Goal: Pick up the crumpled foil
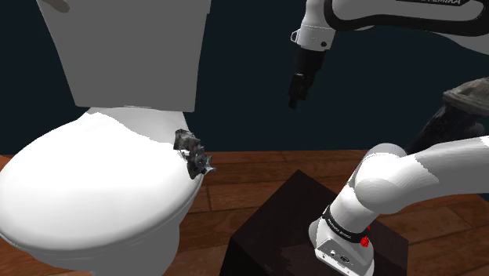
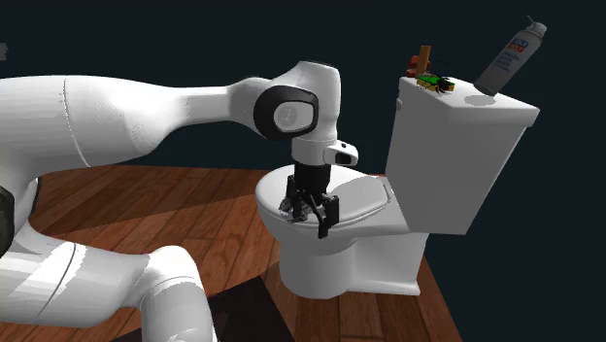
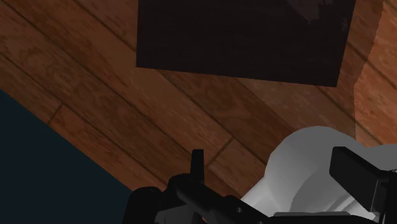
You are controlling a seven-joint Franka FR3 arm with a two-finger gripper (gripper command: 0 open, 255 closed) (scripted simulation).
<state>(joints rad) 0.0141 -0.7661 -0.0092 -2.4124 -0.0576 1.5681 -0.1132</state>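
Shoulder view: the crumpled foil (image 1: 192, 153) was spotted on the toilet lid's (image 1: 94, 188) rim, on the side toward the stand (image 1: 274, 227), with the gripper (image 1: 295, 100) hung well apart from it. It was judged feather-light and squashy, so a gentle pinch across its bulk would be called for.

Second exterior view: the spray can's (image 2: 510, 58) label, up on the tank (image 2: 456, 165), couldn't be read.

Wrist view: the fingers (image 3: 353, 172) were spread, nothing clasped.

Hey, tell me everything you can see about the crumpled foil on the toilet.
The crumpled foil is a small, dark grey wad with jagged folds and a few bright glints. It sits at the edge of the white toilet lid, on the shoulder view's right side, near the tank. Only the lid touches it; the open gripper hangs apart, higher up.
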